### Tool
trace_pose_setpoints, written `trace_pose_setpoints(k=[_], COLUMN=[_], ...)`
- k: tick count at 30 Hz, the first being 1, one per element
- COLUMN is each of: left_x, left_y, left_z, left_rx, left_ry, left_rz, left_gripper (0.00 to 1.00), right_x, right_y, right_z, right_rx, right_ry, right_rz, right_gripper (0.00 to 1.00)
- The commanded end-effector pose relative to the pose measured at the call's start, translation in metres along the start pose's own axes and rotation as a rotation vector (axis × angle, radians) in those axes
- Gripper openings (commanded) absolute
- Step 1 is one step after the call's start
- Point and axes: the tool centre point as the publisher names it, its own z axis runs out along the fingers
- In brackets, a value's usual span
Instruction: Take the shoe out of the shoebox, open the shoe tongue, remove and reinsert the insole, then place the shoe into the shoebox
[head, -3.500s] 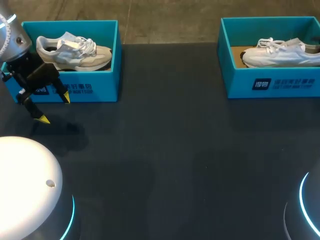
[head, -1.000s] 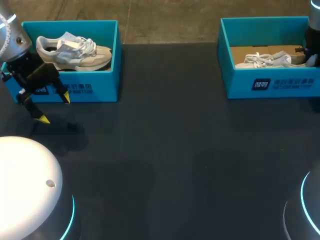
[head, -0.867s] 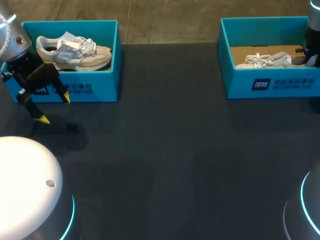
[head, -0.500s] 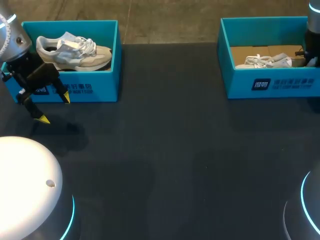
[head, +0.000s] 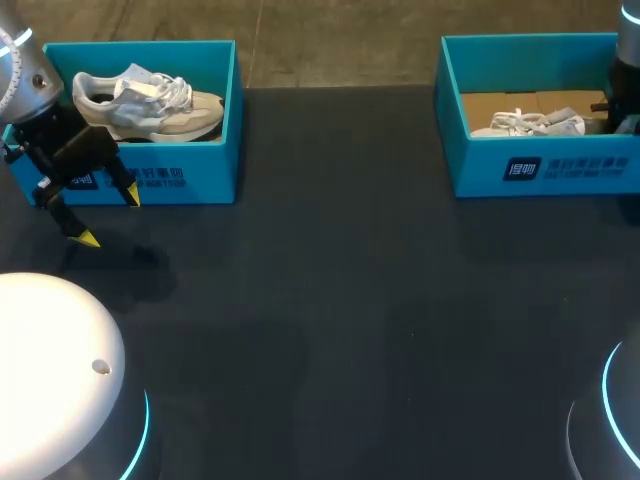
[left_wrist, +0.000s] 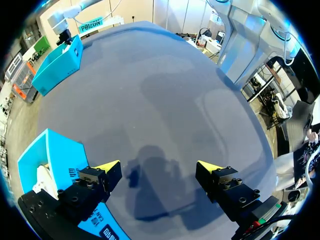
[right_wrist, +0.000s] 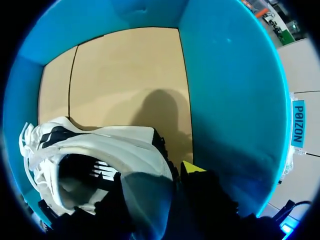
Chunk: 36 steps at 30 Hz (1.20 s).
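In the head view, the left claw (head: 110, 217) hangs over the dark worktop (head: 350, 300), just in front of the left shoebox (head: 205, 178). Its fingers stand wide apart and hold nothing. The pale left shoe (head: 150, 100) lies inside that box. The right arm (head: 628, 45) goes down into the right shoebox (head: 540, 172), where the white right shoe (head: 525, 122) is tilted.

In the left wrist view, the left claw (left_wrist: 159, 167) is wide open above the worktop (left_wrist: 165, 100), with the left shoebox (left_wrist: 55, 155) beside one finger.

In the right wrist view, the right claw (right_wrist: 155, 175) is narrow. One finger is inside the right shoe (right_wrist: 115, 145) and the other is outside, so the heel wall is pinched between them, above the brown floor of the right shoebox (right_wrist: 225, 85).
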Motion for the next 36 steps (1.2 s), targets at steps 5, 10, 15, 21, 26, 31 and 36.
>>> trace_pose_setpoints(k=[5, 10, 15, 21, 26, 31, 36], left_x=[0.000, 0.000, 0.000, 0.000, 0.000, 0.000, 0.000], left_y=[0.000, 0.000, 0.000, 0.000, 0.000, 0.000, 0.000], left_z=[0.000, 0.000, 0.000, 0.000, 0.000, 0.000, 0.000], left_rx=[-0.004, -0.004, -0.004, -0.004, -0.004, -0.004, -0.004], left_ry=[0.001, 0.001, 0.001, 0.001, 0.001, 0.001, 0.001], left_rz=[-0.001, -0.001, -0.001, -0.001, -0.001, -0.001, -0.001], left_gripper=[1.00, 1.00, 1.00, 1.00, 1.00, 1.00, 1.00], right_x=[-0.001, -0.001, -0.002, -0.003, -0.003, 0.001, 0.005], right_y=[-0.004, -0.006, -0.009, -0.009, -0.010, -0.012, -0.016], right_z=[-0.018, -0.024, -0.031, -0.045, -0.062, -0.078, -0.099], right_rx=[-0.021, -0.028, -0.041, -0.073, -0.095, -0.105, -0.107], right_ry=[0.005, 0.008, 0.007, 0.005, 0.015, 0.007, 0.017], right_rz=[0.005, 0.008, 0.019, 0.038, 0.050, 0.071, 0.076], right_gripper=[0.43, 0.44, 0.50, 0.56, 0.80, 1.00, 1.00])
